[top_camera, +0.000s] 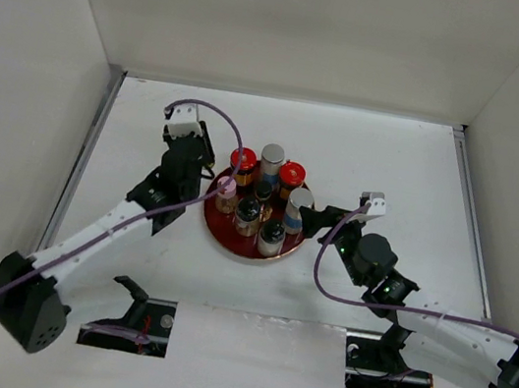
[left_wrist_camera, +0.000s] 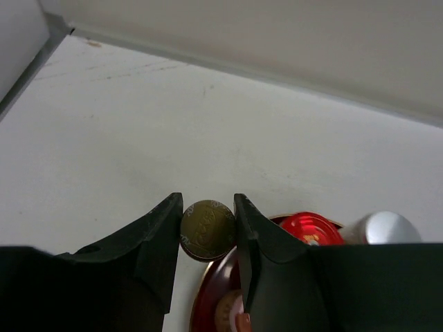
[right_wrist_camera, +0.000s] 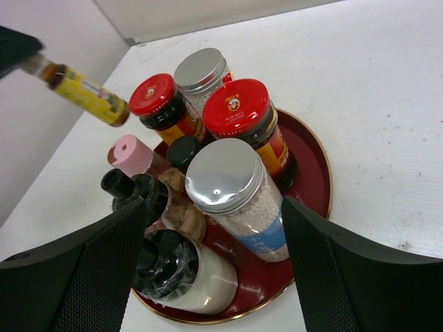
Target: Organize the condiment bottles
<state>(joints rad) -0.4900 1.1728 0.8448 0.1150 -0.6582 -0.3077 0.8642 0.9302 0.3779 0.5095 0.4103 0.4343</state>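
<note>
- Over the tray's (right_wrist_camera: 315,159) left rim, clear of everything standing on it, the yellow bottle (right_wrist_camera: 83,93) hangs almost on its side in the left gripper (left_wrist_camera: 206,207).
- On the tray itself the rest stand upright and packed close: red jars (right_wrist_camera: 237,105), shakers, black-capped bottles and the pink bottle (right_wrist_camera: 131,153) at the tray's left side.
- The step in hand looks like seating the yellow bottle among them.
- To do it well, tip the bottle upright while it is outside the rim, then lower it straight down into a gap on the tray's left side beside the pink bottle.
- It is slim and tall, so it will likely topple if let go before its base sits flat.
- Little bare tray shows. Whether a gap there is wide enough I cannot tell, since the top view is too small.
- The left gripper's jaws are narrow, pinched on the yellow bottle near its neck end, the body sticking out past the fingertips.
- The right gripper (right_wrist_camera: 214,206) stands wide at the tray's right side, a finger on each side of the near shaker (right_wrist_camera: 225,176), apparently not touching it and holding nothing.
</note>
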